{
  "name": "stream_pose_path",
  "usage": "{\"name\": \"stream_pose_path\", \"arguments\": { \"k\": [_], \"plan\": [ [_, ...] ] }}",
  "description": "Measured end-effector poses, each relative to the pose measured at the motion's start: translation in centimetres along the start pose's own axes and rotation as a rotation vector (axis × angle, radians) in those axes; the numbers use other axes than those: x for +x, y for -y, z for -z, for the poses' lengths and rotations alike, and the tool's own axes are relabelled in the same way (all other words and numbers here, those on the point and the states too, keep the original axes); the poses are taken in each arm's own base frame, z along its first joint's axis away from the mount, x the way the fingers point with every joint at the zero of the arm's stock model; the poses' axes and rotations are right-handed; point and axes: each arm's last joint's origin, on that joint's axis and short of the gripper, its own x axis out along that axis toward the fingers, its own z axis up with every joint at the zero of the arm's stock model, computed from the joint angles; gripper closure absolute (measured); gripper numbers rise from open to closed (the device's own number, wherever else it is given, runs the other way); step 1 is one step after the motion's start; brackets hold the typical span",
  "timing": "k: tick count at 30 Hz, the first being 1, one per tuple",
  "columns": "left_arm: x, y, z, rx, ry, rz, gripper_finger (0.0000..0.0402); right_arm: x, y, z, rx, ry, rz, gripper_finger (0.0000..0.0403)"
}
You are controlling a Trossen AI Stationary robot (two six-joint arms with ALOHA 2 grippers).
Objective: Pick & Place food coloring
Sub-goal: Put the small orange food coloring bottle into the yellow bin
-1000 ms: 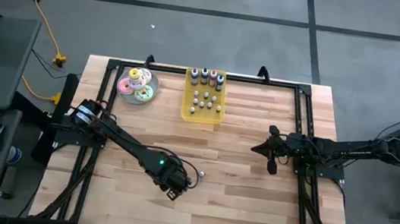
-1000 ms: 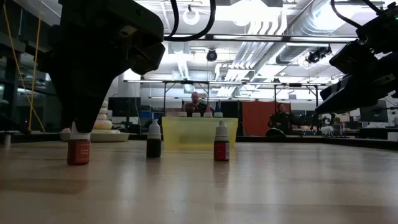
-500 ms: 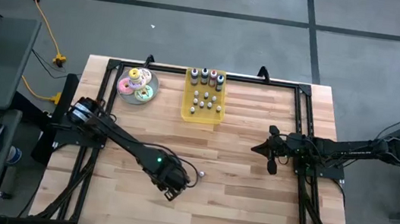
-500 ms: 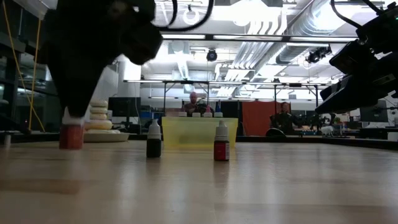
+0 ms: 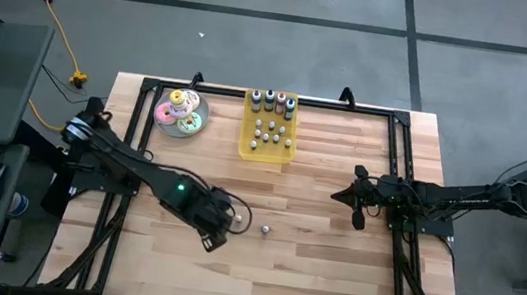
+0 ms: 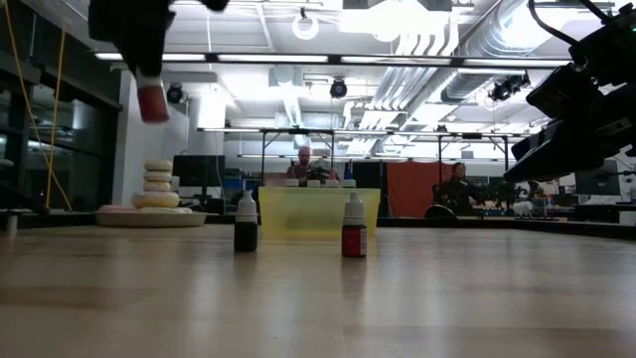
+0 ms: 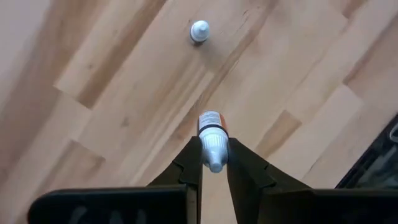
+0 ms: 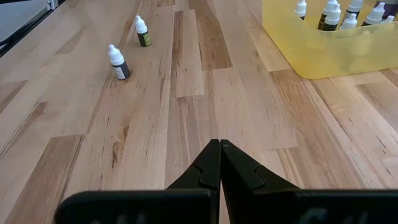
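My left gripper (image 7: 213, 143) is shut on a small food coloring bottle (image 7: 211, 121) with a red body and a white cap, above the near middle of the table (image 5: 230, 220). In the low view this bottle (image 6: 152, 99) hangs high at the upper left. Two more bottles, one dark (image 6: 245, 225) and one red (image 6: 354, 229), stand on their bases on the wood. One of them (image 5: 264, 229) shows just right of my left gripper. Several other bottles stand in the yellow tray (image 5: 255, 150) at the far side. My right gripper (image 5: 354, 201) waits shut at the right. My left gripper pinches the bottle between its two fingers at the white cap end (image 7: 214, 151). The fingers (image 7: 191, 155) come from above, pointing down. The red body (image 6: 153, 101) sticks out below the fingertips, a little tilted and lifted clear of the table.
A plate of pastel donuts (image 5: 182, 112) sits at the far left, beside the yellow tray (image 8: 292, 56). A black frame (image 5: 397, 144) runs along the table's sides and far edge. Bare wood lies between the two arms. People show in the room behind the table (image 6: 303, 164).
My left gripper has risen with the red bottle and drifted toward the table's left and far side. The bottle stood on the wood a second ago and now hangs well clear of it. The two other standing bottles have kept their places.
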Motion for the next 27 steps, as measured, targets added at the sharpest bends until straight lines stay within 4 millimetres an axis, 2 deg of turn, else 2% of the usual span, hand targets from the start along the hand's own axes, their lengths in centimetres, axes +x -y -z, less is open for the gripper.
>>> {"name": "stream_pose_path", "arguments": {
  "k": [10, 18, 23, 27],
  "plan": [
    [-4.7, -3.1, 0.9, 0.279, 0.047, -0.027, 0.0362, 0.0, 0.0, 0.0, 0.0, 0.0, 0.0, 0.0402],
    [-9.2, -7.9, 2.3, 0.313, 0.189, -0.126, 0.0362, 0.0, 0.0, 0.0, 0.0, 0.0, 0.0, 0.0402],
    [-9.7, -11.5, 3.1, 0.31, 0.221, -0.099, 0.0362, 0.0, 0.0, 0.0, 0.0, 0.001, 0.0, 0.0402],
    [-9.8, -13.7, 3.2, 0.352, 0.259, -0.034, 0.0362, 0.0, 0.0, 0.0, 0.0, 0.0, 0.0, 0.0402]
  ]
}}
